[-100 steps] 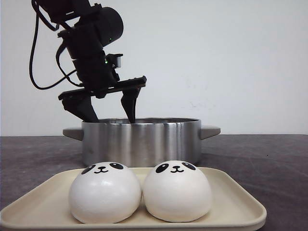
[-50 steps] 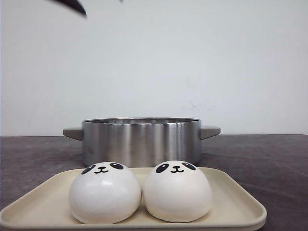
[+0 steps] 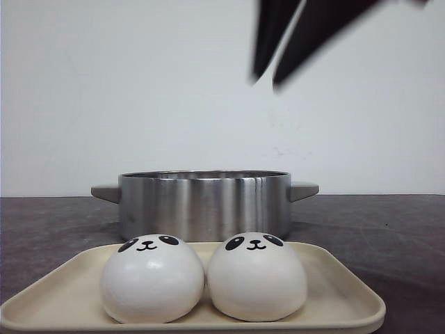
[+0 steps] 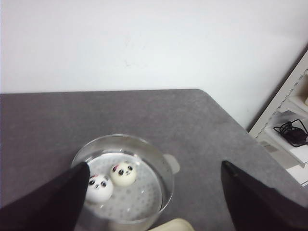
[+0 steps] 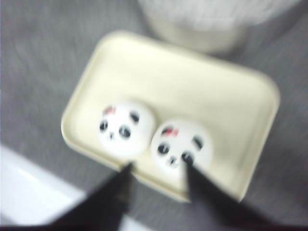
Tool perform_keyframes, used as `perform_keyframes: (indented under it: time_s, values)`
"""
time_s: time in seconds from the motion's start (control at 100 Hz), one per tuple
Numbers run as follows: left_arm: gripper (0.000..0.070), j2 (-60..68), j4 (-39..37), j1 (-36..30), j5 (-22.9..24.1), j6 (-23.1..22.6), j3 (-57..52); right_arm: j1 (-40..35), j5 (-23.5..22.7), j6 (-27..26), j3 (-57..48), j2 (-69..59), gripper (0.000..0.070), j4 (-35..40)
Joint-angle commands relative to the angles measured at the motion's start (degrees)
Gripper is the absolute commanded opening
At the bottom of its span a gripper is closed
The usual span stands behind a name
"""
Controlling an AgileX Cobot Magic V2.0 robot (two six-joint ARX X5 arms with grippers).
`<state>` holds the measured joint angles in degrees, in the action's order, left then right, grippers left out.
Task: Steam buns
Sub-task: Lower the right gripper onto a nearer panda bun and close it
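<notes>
Two buns (image 3: pixel 201 278) sit on the tray (image 3: pixel 348 292) at the bottom of the front view. Two more (image 4: pixel 113 179) are in the pot (image 4: pixel 166 180). The right end effector (image 3: pixel 268 73) is open, high up. It should drop slowly over one bun and squeeze softly. The left end effector (image 4: pixel 154 192) is open too.

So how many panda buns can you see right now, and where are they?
4. Two sit in the steamer pot: one beside another partly behind the left arm's jaws. Two remain side by side on the cream tray: left bun, right bun. More could be hidden in the pot.
</notes>
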<state>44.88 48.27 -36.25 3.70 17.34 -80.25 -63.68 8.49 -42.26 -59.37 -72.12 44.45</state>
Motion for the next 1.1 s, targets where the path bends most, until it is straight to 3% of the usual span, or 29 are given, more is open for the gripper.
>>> perform_keyframes:
  time_s: [0.0, 0.17, 0.48, 0.57, 0.68, 0.84, 0.88, 0.93, 0.94, 1.09]
  values:
    - [0.0512, -0.7, 0.8, -0.4, 1.0, 0.0, -1.0, -0.7, -1.9, -1.7, -0.8, -2.8, 0.051, -0.8]
    - [0.0512, -3.0, 2.0, -0.4, 1.1, 0.0, -1.0, -0.6, -4.0, -2.0, -0.8, -10.7, 0.0508, -1.9]
    - [0.0512, -3.7, 4.4, -0.4, 1.0, 0.1, -1.0, 2.1, -0.5, -1.8, -0.8, -20.0, 0.0472, -2.8]
    - [0.0512, -3.7, 4.9, -0.4, 1.0, 0.1, -1.0, 2.9, -0.5, -1.8, -0.8, -20.7, 0.0442, -4.0]
    - [0.0512, -3.7, 4.9, -0.4, 1.0, 0.1, -1.0, 4.0, -1.0, -1.9, -0.8, -21.4, 0.0347, -4.4]
    - [0.0512, -3.7, 4.9, -0.4, 1.0, 0.0, -1.0, 4.7, -4.5, -1.9, -0.8, -23.9, 0.0338, -4.3]
    - [0.0512, -3.7, 4.9, -0.4, 1.0, 0.0, -1.0, 4.7, -4.5, -1.8, -0.8, -24.3, 0.0265, -4.2]
    - [0.0512, -3.7, 4.9, -0.4, 1.0, 0.0, -1.0, 4.7, -4.6, -0.9, -0.8, -24.7, 0.002, -4.2]
    - [0.0512, -3.7, 4.9, -0.4, 1.0, 0.0, -1.0, 4.7, -4.5, -0.7, -0.8, -24.7, 0.0, -4.2]
    - [0.0512, -3.7, 4.9, -0.4, 1.0, 0.0, -1.0, 4.6, -2.1, 1.6, -2.2, -22.4, 0.0019, -4.1]
